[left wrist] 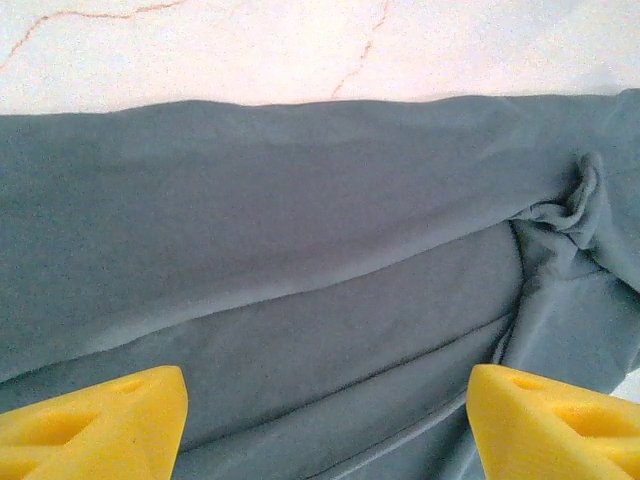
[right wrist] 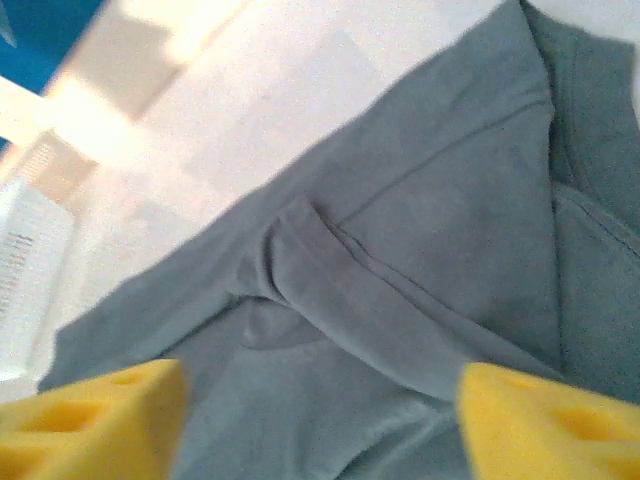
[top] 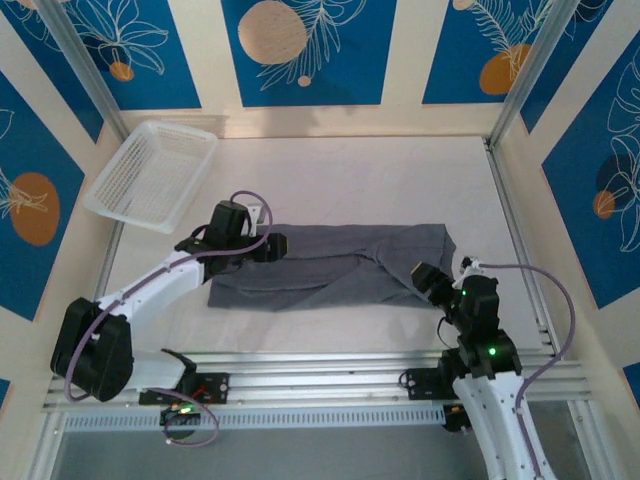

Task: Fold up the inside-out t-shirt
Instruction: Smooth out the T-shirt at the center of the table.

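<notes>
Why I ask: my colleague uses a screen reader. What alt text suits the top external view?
A slate-grey t-shirt lies folded into a long band across the white table. The left arm holds its jaws over the shirt's left end, the right arm over its right end. A white mesh basket sits at the far left.

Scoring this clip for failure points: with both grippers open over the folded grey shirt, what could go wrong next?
The t-shirt lies in stacked layers, so the left gripper might pinch only the top one and pull the fold open. The puckered bunch could get folded in as a lump. The right gripper, open over the folded flap, may catch just that flap.
</notes>
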Available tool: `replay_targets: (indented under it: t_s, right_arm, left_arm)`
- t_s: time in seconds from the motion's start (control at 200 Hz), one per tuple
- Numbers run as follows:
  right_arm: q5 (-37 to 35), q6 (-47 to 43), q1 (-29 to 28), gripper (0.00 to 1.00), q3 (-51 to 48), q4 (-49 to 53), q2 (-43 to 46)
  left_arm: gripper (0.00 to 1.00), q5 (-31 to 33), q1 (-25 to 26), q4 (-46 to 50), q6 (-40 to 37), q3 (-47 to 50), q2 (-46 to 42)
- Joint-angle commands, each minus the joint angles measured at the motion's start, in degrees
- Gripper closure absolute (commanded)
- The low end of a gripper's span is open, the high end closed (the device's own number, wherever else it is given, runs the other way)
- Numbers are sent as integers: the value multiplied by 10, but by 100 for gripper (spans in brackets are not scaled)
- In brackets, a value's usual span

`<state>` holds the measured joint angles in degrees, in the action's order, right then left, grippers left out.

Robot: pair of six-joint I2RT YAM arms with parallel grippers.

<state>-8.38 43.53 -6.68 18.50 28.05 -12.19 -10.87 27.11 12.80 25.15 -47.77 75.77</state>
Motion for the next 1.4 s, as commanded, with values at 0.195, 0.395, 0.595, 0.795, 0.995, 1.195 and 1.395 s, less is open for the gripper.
replay_targets:
  t_s: [0.195, 0.395, 0.595, 0.795, 0.995, 1.195, 1.395]
  right_arm:
    - [32, -57, -28, 1, 205, -62, -488]
    - [-35, -101, -83, 5, 363, -31, -747]
    - [-48, -97, -89, 16, 417, -42, -862]
    - [-21, -90, -93, 48, 419, -53, -862]
    - [15, -84, -97, 83, 404, -37, -843]
    - [36, -68, -132, 96, 353, -21, -772]
    - [102, -7, -207, 48, 237, -33, -691]
  left_arm:
    - [26, 5, 32, 3, 5, -16, 19]
    - [26, 19, 46, 17, 6, -4, 11]
    - [26, 26, 47, 19, 1, 4, 5]
    - [26, 25, 47, 15, -1, 4, 12]
    - [26, 24, 47, 7, 3, 4, 22]
    - [26, 23, 48, -1, 14, 1, 36]
    - [26, 37, 50, 12, 42, 7, 41]
